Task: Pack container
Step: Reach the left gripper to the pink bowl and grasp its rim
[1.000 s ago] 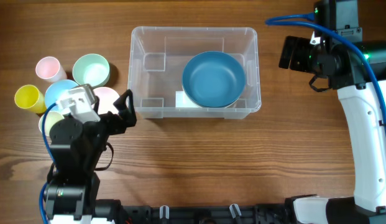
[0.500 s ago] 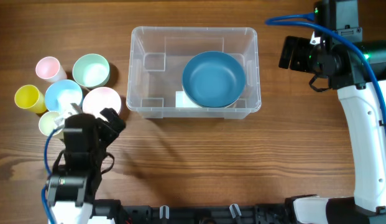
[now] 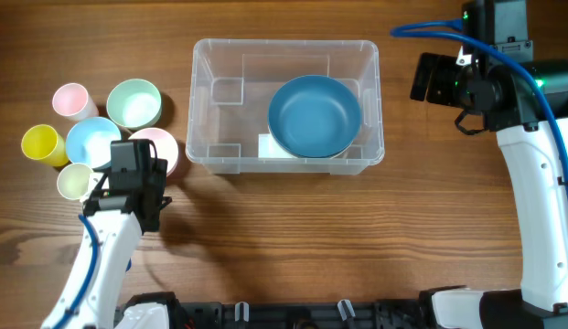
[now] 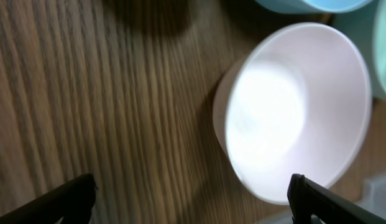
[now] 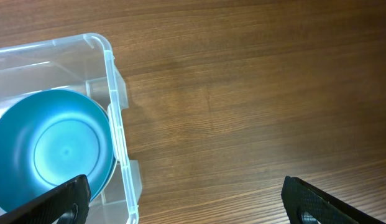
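Left of the container [image 3: 284, 44], pink bowl [image 4: 292, 112] beneath released left claw [image 4: 191, 202]; right claw [image 5: 183, 199] released.

counting now: one container [image 3: 285, 43] is showing, four bowls are sitting out: blue bowl [image 3: 314, 115], green bowl [image 3: 134, 103], light blue bowl [image 3: 90, 140], pink bowl [image 3: 165, 144]; three cups are standing: pink cup [image 3: 71, 100], yellow cup [image 3: 41, 144], cream cup [image 3: 73, 181].

Wooden table [image 3: 293, 238], brown with grain running from 9 to 3 o'clock, fills the overhead view. A black rail [image 3: 293, 315] borders its 6 o'clock edge. Lighting is even, shadows soft.
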You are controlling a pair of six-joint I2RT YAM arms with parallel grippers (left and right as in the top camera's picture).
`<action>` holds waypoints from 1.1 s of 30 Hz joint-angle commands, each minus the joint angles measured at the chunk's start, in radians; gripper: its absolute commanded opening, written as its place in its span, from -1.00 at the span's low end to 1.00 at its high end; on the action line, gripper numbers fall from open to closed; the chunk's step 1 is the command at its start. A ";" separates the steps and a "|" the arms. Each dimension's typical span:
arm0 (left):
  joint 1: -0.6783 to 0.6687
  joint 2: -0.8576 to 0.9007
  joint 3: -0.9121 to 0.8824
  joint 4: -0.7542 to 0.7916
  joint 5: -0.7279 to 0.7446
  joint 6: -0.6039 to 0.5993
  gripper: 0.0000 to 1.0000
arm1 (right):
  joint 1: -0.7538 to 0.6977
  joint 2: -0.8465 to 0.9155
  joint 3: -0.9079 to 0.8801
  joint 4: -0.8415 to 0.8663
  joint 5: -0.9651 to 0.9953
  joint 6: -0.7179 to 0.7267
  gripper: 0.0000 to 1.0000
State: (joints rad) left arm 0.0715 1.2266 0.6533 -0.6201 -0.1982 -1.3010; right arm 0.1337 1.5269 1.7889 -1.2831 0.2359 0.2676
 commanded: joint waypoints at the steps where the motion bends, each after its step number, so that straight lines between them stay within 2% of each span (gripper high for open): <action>1: 0.032 0.069 0.007 0.045 -0.017 -0.050 0.98 | 0.000 -0.006 0.004 0.000 -0.008 -0.003 1.00; 9: 0.036 0.200 0.007 0.175 -0.035 -0.050 0.74 | 0.000 -0.006 0.004 0.000 -0.008 -0.003 0.99; 13: 0.036 0.214 0.007 0.190 -0.066 -0.049 0.61 | 0.000 -0.006 0.004 0.000 -0.008 -0.003 0.99; 14: 0.036 0.214 0.007 0.190 -0.070 -0.046 0.53 | 0.000 -0.006 0.004 0.000 -0.008 -0.003 1.00; 16: 0.036 0.214 0.007 0.190 -0.073 -0.042 0.25 | 0.000 -0.006 0.004 0.000 -0.008 -0.003 0.99; 17: 0.036 0.214 0.007 0.191 -0.073 -0.042 0.04 | 0.000 -0.006 0.004 0.000 -0.008 -0.003 0.99; 20: 0.037 0.214 0.007 0.190 -0.073 -0.042 -0.29 | 0.000 -0.006 0.004 0.000 -0.008 -0.003 0.99; 22: 0.037 0.214 0.007 0.189 -0.073 -0.042 -0.60 | 0.000 -0.006 0.004 0.000 -0.008 -0.003 0.99; 25: 0.037 0.214 0.007 0.187 -0.073 -0.042 -0.86 | 0.000 -0.006 0.004 0.000 -0.008 -0.003 0.99; 26: 0.038 0.214 0.007 0.187 -0.073 -0.042 -0.92 | 0.000 -0.006 0.004 0.000 -0.008 -0.003 0.99; 33: 0.038 0.212 0.007 0.164 -0.072 -0.042 -0.92 | 0.000 -0.006 0.004 0.000 -0.008 -0.003 0.99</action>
State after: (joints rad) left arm 0.1013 1.4326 0.6533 -0.4377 -0.2577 -1.3415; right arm 0.1337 1.5269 1.7889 -1.2835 0.2359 0.2676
